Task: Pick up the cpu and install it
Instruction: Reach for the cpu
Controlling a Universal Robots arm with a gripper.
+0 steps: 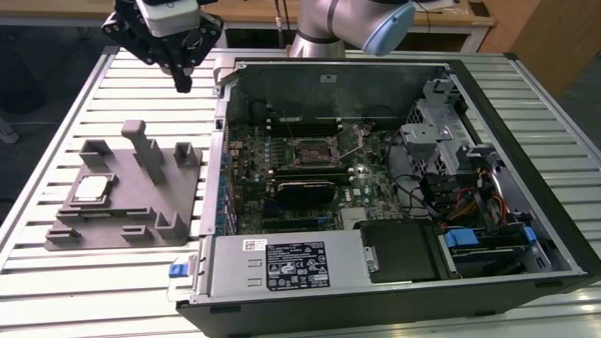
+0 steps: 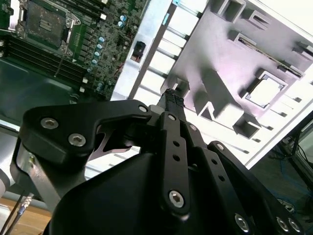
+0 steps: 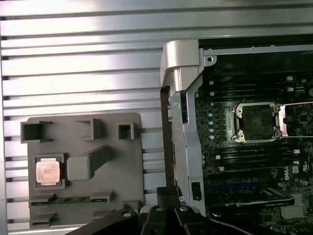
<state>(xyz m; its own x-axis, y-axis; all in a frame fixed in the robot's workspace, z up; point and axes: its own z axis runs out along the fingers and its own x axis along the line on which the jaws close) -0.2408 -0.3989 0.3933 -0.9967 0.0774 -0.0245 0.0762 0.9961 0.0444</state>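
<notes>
A: End effector [image 1: 183, 83], position?

B: Hangs above the slatted bench [image 1: 122, 282], just outside the computer case [image 1: 357, 310], off the case's corner at the upper left in the exterior view. Fingers point down. Touching nothing.

A: Its state?

B: Clenched, and empty. The two fingertips [image 3: 168, 192] sit pressed together in the first wrist view, with nothing between them. The second wrist view shows the same dark tips [image 2: 171, 98] meeting.

A: The cpu?

B: The cpu [image 1: 92, 189] lies flat in a square recess of a grey fixture [image 1: 112, 232]. That fixture rests on the bench beside the case, on the exterior view's left of it and close to its side wall. Metal top faces up, pale silver with a darker rim. In the first wrist view the cpu [image 3: 48, 172] is on the fixture's side farther from the case. Well apart from the end effector.

A: Inside the case?

B: The case lies open side up, with a green board on its floor. The socket [image 1: 314, 149] is a square metal frame near the middle of the case. In the first wrist view the socket [image 3: 257, 122] looks dark inside; its cover plate seems swung open, though I can't be sure at this angle.
</notes>
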